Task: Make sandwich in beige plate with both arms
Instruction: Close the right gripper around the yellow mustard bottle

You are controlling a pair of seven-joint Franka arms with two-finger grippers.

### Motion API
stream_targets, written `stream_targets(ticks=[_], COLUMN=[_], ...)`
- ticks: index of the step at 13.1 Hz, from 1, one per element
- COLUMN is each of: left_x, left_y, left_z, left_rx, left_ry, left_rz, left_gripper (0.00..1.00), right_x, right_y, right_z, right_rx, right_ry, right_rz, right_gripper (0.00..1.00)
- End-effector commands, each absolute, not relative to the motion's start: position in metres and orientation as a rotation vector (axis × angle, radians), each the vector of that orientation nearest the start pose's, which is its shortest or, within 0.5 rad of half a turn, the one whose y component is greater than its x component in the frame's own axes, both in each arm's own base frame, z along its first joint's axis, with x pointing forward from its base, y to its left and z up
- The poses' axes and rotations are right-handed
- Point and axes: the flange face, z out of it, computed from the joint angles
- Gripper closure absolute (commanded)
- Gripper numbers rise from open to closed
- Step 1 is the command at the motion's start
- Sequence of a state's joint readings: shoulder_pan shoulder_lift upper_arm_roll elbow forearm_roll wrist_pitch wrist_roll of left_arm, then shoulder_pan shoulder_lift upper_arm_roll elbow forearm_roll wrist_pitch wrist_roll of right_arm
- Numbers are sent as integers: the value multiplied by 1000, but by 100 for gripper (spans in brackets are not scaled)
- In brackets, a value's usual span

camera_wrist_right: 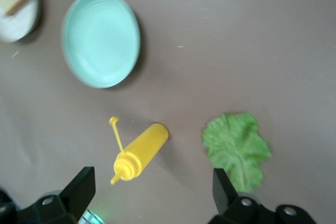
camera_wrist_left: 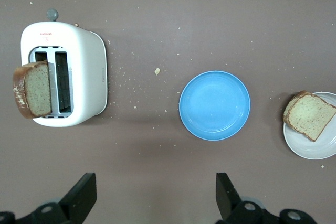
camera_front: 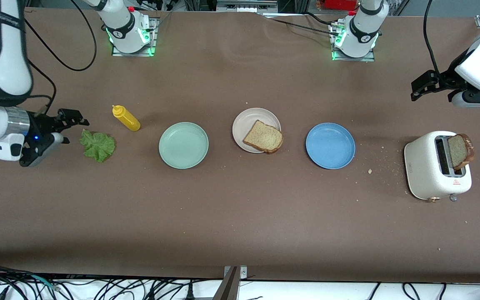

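Nearest the front camera, low at the right of the frame, a white toaster (camera_front: 436, 166) is seen with a second bread slice (camera_front: 460, 151) standing up out of its slot. Higher in the frame, three plates are laid in a row across the brown worktop (camera_front: 240, 225): a mint green plate (camera_front: 183, 145), the beige plate (camera_front: 250, 118) at centre, and a blue plate (camera_front: 330, 145) toward the toaster. One slice of brown bread (camera_front: 263, 137) is already set on the beige plate, overhanging its lower rim. At the left of the frame a lettuce leaf (camera_front: 98, 145) lies flat on the worktop, with a yellow squeeze bottle (camera_front: 126, 118) lying on its side just above it. The right hand (camera_front: 63, 129) is held at the left edge, just beside the lettuce, with its fingers spread and nothing gripped; in the right wrist view the leaf is seen by one finger (camera_wrist_right: 224, 191). The left hand (camera_front: 421, 87) is held at the upper right, above the toaster, also parted and empty. The lettuce step is judged to be in hand: only the base slice is placed. Next, the right hand would need to be lowered over the leaf, closed on its ruffled edge and carried to the beige plate; a light, centred pinch is called for, since the leaf is thin and limp. The toaster slice remains for the left hand.
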State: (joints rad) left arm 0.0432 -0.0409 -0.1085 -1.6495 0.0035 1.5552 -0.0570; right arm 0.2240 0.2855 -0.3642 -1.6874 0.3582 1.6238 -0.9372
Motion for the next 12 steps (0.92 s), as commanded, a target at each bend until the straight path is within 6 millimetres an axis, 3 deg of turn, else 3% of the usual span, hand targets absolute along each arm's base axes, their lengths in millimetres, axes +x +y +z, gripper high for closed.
stream_targets(ticks=[1,3,5,8,12], left_x=[534,534,534,534,534], left_y=[-36,-36,-36,-37,-37], left_z=[610,610,610,609,609], left_rx=[-3130,-3130,-3130,-3130,-3129], left_ry=[7,7,7,9,12], left_rz=[86,86,86,88,88], left_gripper=[0,0,0,0,0], right_x=[565,540,509,471,431], right_y=[-71,-100,-116,-144,-153], right_z=[393,361,324,289,228], right_rx=[-2289,-2115,-1988,-1878,-1775], right_ry=[-1213,-1300,-1309,-1325,-1268], right_rz=[28,-128,-248,-417,-605], right_gripper=[1,1,1,1,1])
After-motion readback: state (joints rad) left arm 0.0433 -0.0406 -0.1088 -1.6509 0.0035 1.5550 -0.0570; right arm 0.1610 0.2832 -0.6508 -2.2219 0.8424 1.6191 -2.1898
